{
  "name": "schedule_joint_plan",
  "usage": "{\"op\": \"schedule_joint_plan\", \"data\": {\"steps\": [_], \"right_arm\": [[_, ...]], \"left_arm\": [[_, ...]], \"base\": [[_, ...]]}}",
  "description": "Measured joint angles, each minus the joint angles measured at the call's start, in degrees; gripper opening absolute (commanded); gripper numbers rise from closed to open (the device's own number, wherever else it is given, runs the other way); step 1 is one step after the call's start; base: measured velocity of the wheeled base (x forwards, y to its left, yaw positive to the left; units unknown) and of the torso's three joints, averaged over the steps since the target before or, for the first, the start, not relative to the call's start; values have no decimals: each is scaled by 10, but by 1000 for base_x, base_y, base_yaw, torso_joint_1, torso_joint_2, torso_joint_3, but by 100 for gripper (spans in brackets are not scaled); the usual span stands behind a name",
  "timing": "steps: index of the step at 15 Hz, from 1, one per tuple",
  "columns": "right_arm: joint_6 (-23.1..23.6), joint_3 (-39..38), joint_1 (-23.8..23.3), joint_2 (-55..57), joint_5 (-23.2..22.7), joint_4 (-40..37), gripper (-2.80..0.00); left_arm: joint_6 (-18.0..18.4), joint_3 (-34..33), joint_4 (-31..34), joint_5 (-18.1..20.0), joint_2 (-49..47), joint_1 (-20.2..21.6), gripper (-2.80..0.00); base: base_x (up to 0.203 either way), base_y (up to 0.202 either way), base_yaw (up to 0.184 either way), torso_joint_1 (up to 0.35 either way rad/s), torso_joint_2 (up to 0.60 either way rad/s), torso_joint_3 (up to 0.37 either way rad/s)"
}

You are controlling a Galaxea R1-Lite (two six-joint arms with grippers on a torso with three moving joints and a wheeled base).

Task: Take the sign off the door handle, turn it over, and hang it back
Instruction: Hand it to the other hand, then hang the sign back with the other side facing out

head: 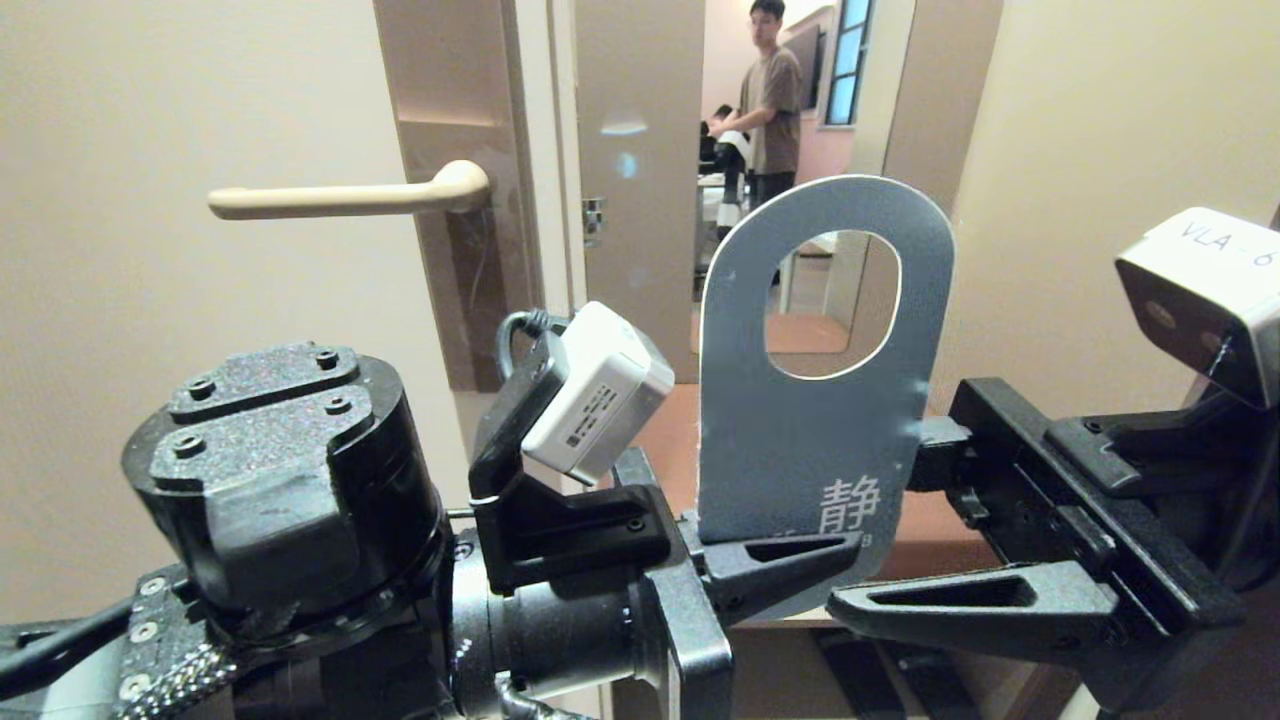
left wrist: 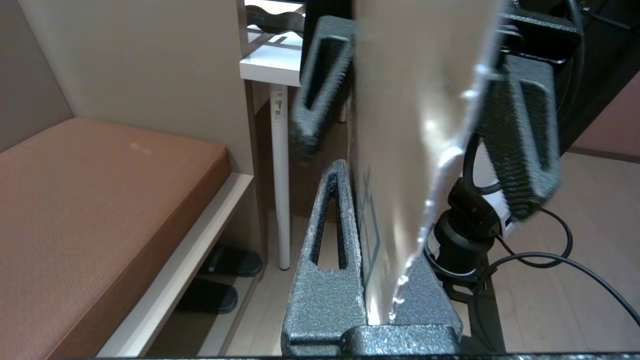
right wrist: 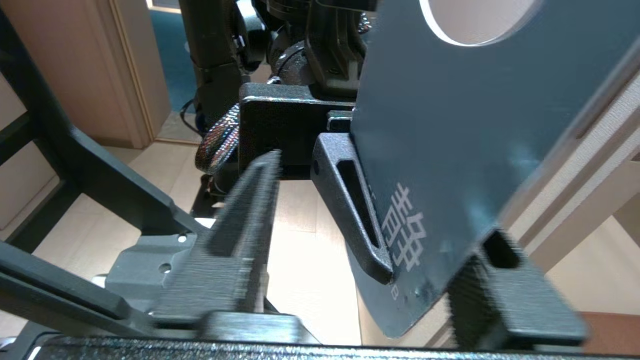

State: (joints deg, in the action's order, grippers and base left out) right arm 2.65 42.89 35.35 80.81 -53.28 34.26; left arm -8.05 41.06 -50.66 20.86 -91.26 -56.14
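The sign (head: pixel 800 440) stands upright in front of me, slate-blue face towards the head camera, oval hole at the top. My left gripper (head: pixel 780 560) is shut on its lower edge; in the left wrist view the sign (left wrist: pixel 415 140) runs between the two fingers of the left gripper (left wrist: pixel 380 250). My right gripper (head: pixel 900 520) is open, one finger on each side of the sign (right wrist: pixel 450 140). Its jaws stand wide apart in the right wrist view, right gripper (right wrist: pixel 372 250). The cream door handle (head: pixel 340 200) is bare, up and to the left of the sign.
The door stands ajar, and a person (head: pixel 770 100) shows in the mirror beyond. Below are a bench with an orange cushion (left wrist: pixel 100 200), a white table leg (left wrist: pixel 280 175), dark slippers (left wrist: pixel 220 285) and loose cables (left wrist: pixel 560 260).
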Motion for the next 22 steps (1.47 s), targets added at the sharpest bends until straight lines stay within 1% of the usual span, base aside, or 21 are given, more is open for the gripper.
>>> {"op": "schedule_joint_plan", "data": {"steps": [3, 7, 9, 11, 20, 21, 22], "right_arm": [[0, -4, -1, -3, 20, 0, 0], [0, -19, -2, -19, 22, 1, 0], [0, -25, -4, -27, 30, 1, 0], [0, -36, -13, -36, 40, 1, 0], [0, -127, -60, -119, 41, 1, 0], [0, -133, -67, -128, 41, 1, -280], [-1, -139, -72, -135, 41, 1, -280]], "left_arm": [[0, -2, 0, 0, 2, 0, -280], [-1, -13, 0, 1, 10, 0, -280], [-1, -20, 0, 1, 18, 0, -280], [-1, -27, 1, 1, 26, 0, -280], [-2, -67, 1, 0, 69, 18, -280], [-2, -70, 1, 0, 73, 19, -280], [-2, -74, 1, -1, 76, 20, -280]], "base": [[0, 0, 0, 0, 0, 0], [0, 0, 0, 0, 0, 0], [0, 0, 0, 0, 0, 0], [0, 0, 0, 0, 0, 0], [0, 0, 0, 0, 0, 0], [0, 0, 0, 0, 0, 0], [0, 0, 0, 0, 0, 0]]}}
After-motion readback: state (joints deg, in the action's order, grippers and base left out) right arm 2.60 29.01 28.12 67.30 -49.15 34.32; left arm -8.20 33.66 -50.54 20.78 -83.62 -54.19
